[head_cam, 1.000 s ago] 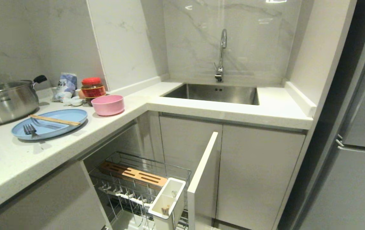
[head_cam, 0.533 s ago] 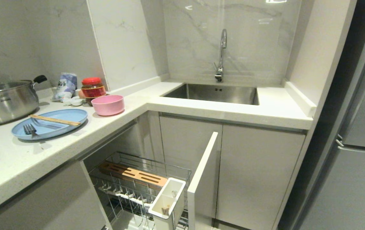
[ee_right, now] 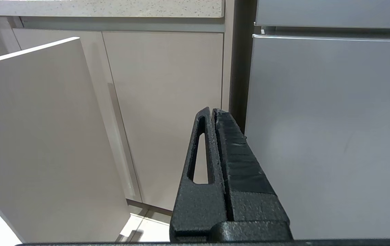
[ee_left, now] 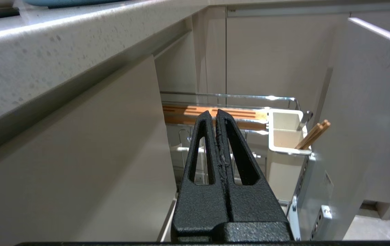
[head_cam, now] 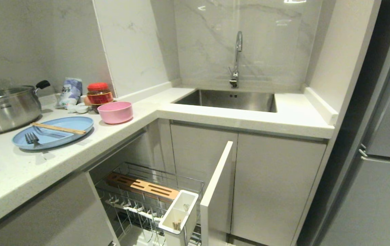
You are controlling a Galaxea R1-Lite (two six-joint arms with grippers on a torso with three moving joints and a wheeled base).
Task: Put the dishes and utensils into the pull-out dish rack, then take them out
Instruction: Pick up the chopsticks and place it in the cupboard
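We take the stainless steel sink (head_cam: 229, 100), sunk into the white speckled stone counter (head_cam: 215, 118), as our landmark. Well to the left of the sink, on the counter's other leg, lies the light blue shallow oval plate (head_cam: 67, 123). Across that plate rest the pair of thin light-brown wooden chopsticks (head_cam: 58, 128) and the silver metal fork (head_cam: 32, 137). The small matte pink round bowl (head_cam: 115, 112) stands between the plate and the sink, just beside the plate. Behind the bowl sit a red-lidded jar (head_cam: 98, 94) and a pale blue packet (head_cam: 69, 91), and farthest from the sink stands a steel pot with black knobs (head_cam: 5, 105).

Below and left of the sink, the chrome wire pull-out dish rack (head_cam: 154, 200) stands drawn out from the cabinet, with its slotted wooden strip (head_cam: 142, 186) and pale flat front panel (head_cam: 215, 184). Its white rectangular plastic utensil holder (head_cam: 178, 213) already contains a few brown sticks.

Neither arm shows from the head. Our left hand (ee_left: 217, 114) hangs below the counter edge facing the rack, fingers pressed together on nothing. Our right hand (ee_right: 213, 111) faces the cabinet doors under the sink, fingers likewise together and empty.
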